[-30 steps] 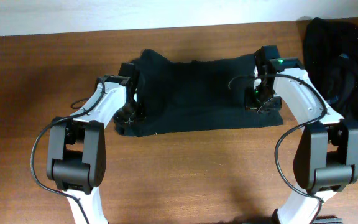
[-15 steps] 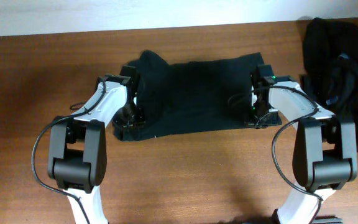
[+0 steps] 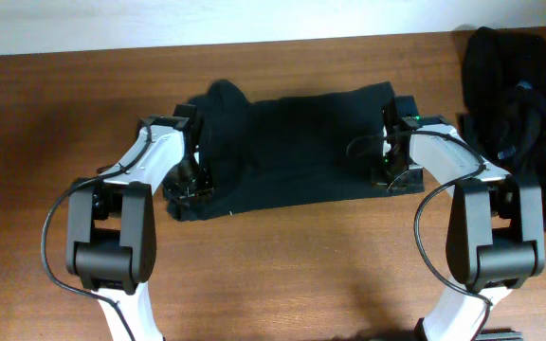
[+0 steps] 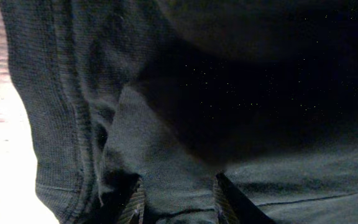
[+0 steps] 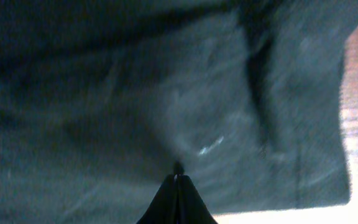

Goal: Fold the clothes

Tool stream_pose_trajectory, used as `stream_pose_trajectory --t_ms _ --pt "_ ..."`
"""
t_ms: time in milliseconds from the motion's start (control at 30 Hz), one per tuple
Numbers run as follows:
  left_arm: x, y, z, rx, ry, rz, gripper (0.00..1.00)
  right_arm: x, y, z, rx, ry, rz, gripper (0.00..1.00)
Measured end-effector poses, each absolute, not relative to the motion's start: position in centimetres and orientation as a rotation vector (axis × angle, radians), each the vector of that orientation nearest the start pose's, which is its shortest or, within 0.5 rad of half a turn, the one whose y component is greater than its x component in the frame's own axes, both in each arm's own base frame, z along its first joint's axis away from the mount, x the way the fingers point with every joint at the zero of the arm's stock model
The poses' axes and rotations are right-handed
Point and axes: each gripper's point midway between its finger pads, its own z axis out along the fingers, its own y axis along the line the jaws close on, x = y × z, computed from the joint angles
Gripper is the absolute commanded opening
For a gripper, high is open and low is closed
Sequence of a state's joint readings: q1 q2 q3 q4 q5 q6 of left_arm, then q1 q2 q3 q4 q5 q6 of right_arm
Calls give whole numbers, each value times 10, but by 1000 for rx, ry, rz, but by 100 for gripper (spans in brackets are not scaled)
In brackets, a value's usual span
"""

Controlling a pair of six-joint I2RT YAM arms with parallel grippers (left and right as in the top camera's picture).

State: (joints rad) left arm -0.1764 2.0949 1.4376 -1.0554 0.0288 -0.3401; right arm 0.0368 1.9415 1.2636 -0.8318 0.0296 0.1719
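**Item 1: black garment** [image 3: 301, 142]. Soft dark fabric, spread as a wide band across the middle of the table [image 3: 282, 275]. Its left end is bunched into a raised hump. The lower hem runs roughly straight, with wood showing beyond it on every side.

**Item 2: left gripper** [image 3: 195, 176]. Sits at the left end of the black garment, below the hump. In the wrist view its two fingers [image 4: 133, 209] stand partly apart with a fold of the ribbed cloth between them, so it is pinching the fabric near a stitched edge.

**Item 3: right gripper** [image 5: 177, 173]. Sits at the right end of the black garment, near its lower corner. The fingers are pressed together to a single point, with the tip against the cloth. Whether any fabric is caught between them cannot be told.

**Item 4: heap of black clothes** [image 3: 519, 114]. Crumpled and unfolded, lying to the right of the black garment beyond the right arm. It is apart from the garment and reaches the table's right edge.
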Motion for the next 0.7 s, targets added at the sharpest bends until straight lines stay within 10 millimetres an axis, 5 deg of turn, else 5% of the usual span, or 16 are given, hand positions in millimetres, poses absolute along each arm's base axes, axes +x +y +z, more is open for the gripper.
stream_pose_trajectory --t_ms 700 --pt "332 -58 -8 -290 3247 19 37 346 6 -3 223 3037 -48 4"
